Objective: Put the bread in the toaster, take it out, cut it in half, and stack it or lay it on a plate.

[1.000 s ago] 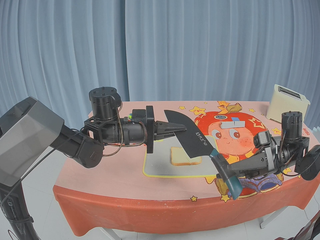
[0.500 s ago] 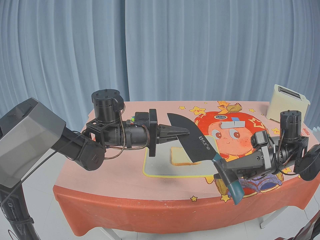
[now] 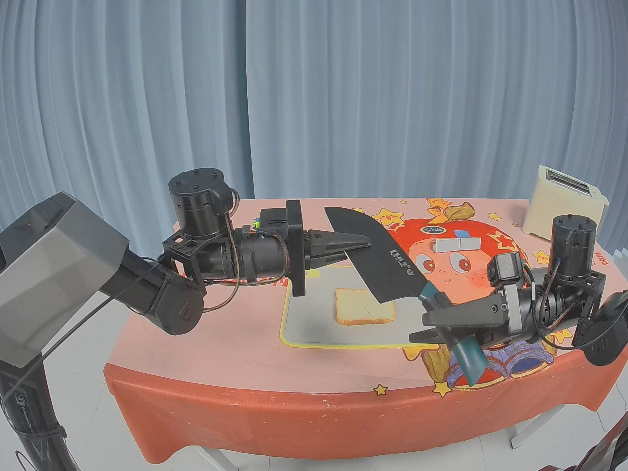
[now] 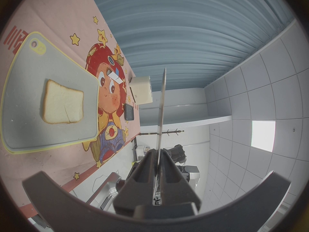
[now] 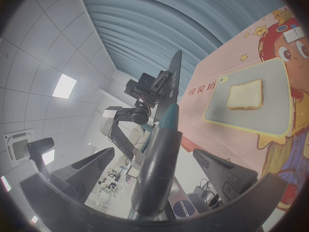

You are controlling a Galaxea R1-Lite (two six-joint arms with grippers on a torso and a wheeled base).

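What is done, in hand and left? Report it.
Done: the bread lies out of the toaster on the cutting board, a cut line across it, halves together. In hand: the left pincer is clamped on the knife blade above the board; the right pincer is open around its handle. Left: finish the cut if needed and plate the halves.

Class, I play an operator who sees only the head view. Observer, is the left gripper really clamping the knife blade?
Observer: Yes; the left wrist view shows the left gripper shut on the knife blade, seen edge-on.
Operator: And the right gripper?
Observer: Open; its fingers flank the knife handle with gaps either side.
Operator: Is the bread cut?
Observer: It bears a cut line, halves touching, on the cutting board.
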